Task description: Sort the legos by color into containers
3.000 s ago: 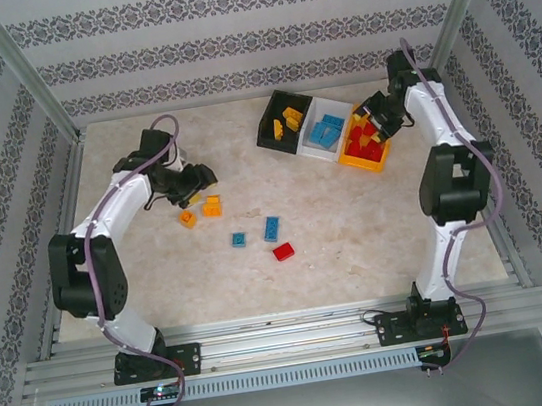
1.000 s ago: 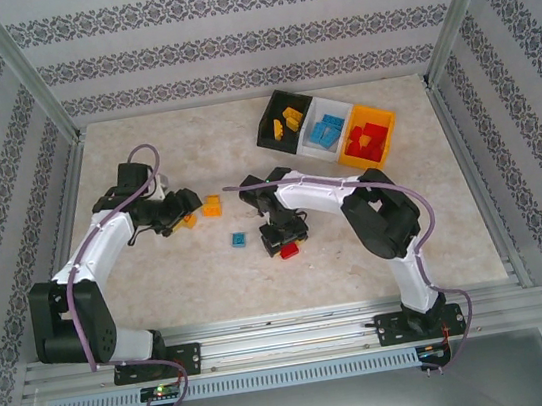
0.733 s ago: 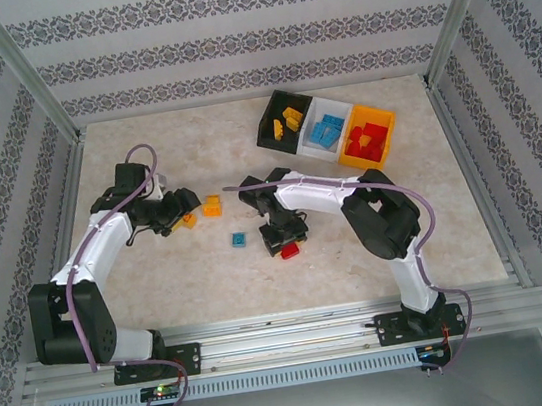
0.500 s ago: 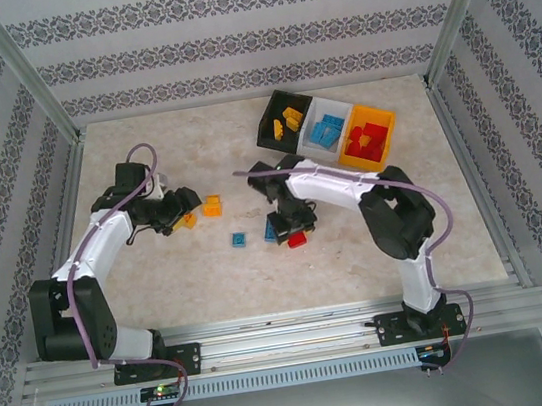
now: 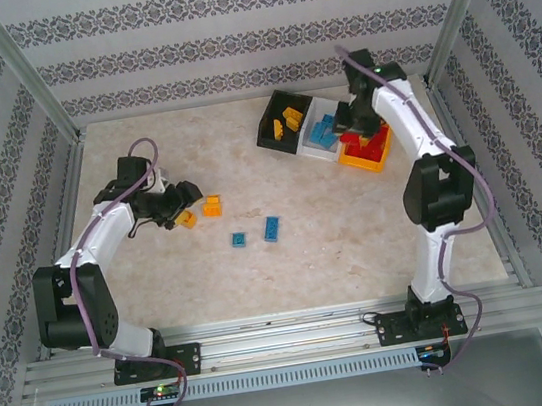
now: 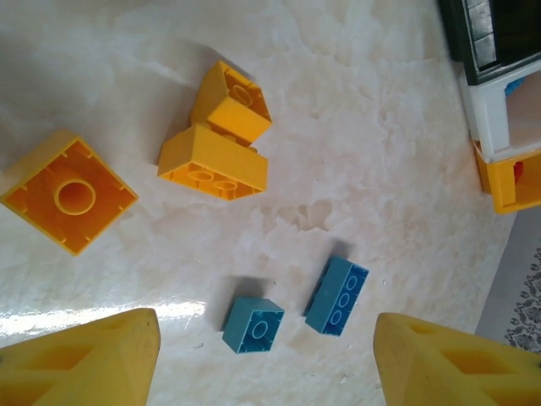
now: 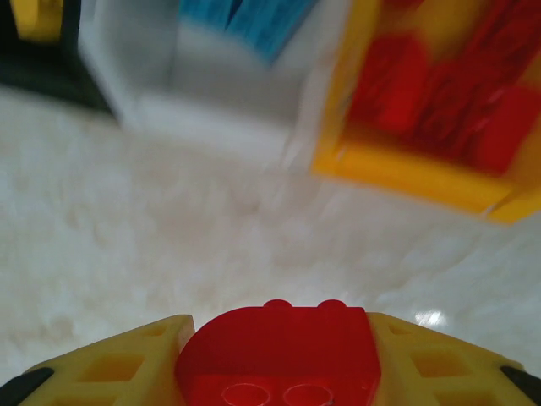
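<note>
Hanging above the row of bins at the far side of the table (image 5: pixel 357 241), the right gripper (image 7: pixel 279 382) is closed narrowly on a red brick (image 7: pixel 279 342), which is pinched between its two yellow fingers (image 7: pixel 114 368). The top view places it over the line where the white bin (image 5: pixel 316 149) meets the orange bin (image 5: pixel 386 126). The orange bin holds a heap of red bricks (image 7: pixel 456 93), the white bin holds blue ones (image 5: pixel 325 132), and the black bin (image 5: pixel 268 121) at the left end holds orange ones (image 5: pixel 290 120). On the left side of the table the left gripper (image 6: pixel 266 376) hangs low with its jaws wide apart and nothing between them. Ahead of it lie three loose orange bricks: a square one (image 6: pixel 69 203) turned hollow side up, and two (image 6: pixel 213 162) touching each other just beside it. Nearer the middle of the table sit a small blue brick (image 6: pixel 254 324) and a longer blue brick (image 6: pixel 336 296), close together but apart.
</note>
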Available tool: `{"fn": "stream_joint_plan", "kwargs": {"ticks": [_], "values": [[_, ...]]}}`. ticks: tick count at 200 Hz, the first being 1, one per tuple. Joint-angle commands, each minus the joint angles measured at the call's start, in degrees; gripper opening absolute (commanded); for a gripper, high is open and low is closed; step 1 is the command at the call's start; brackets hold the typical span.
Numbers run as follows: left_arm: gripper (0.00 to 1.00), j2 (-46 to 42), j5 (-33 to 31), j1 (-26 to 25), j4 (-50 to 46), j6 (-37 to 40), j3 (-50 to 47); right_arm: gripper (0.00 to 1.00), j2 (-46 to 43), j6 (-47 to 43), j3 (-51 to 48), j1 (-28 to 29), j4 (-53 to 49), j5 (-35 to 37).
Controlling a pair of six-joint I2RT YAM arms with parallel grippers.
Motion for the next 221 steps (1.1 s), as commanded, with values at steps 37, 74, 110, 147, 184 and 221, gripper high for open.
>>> {"fn": "stream_joint_plan", "kwargs": {"ticks": [37, 74, 110, 147, 184, 221], "values": [[0.68, 0.7, -2.6, 0.6, -0.2, -2.7, 1.9, 0.47, 18.4, 3.5, 20.1, -6.6, -6.0, -1.2], [0.68, 0.7, -4.0, 0.6, -1.8, -3.4, 2.6, 0.50, 26.3, 3.7, 32.0, -8.5, -9.1, -0.2], [0.68, 0.3, -4.9, 0.6, -3.5, -3.3, 3.2, 0.64, 27.6, 4.1, 33.4, -9.4, -8.4, -0.7], [0.69, -0.8, -4.9, 0.6, -3.3, -3.2, 2.5, 0.71, 25.3, 3.5, 32.3, -9.4, -8.9, -0.8], [0.70, -2.0, -3.9, 0.6, -2.1, -2.9, 1.6, 0.72, 17.6, 3.2, 25.8, -8.7, -7.1, -2.3], [0.74, -5.0, -3.2, 0.6, -0.8, -2.3, -1.3, 0.74, 9.9, 2.0, 17.4, -5.5, -6.5, -7.3]]}}
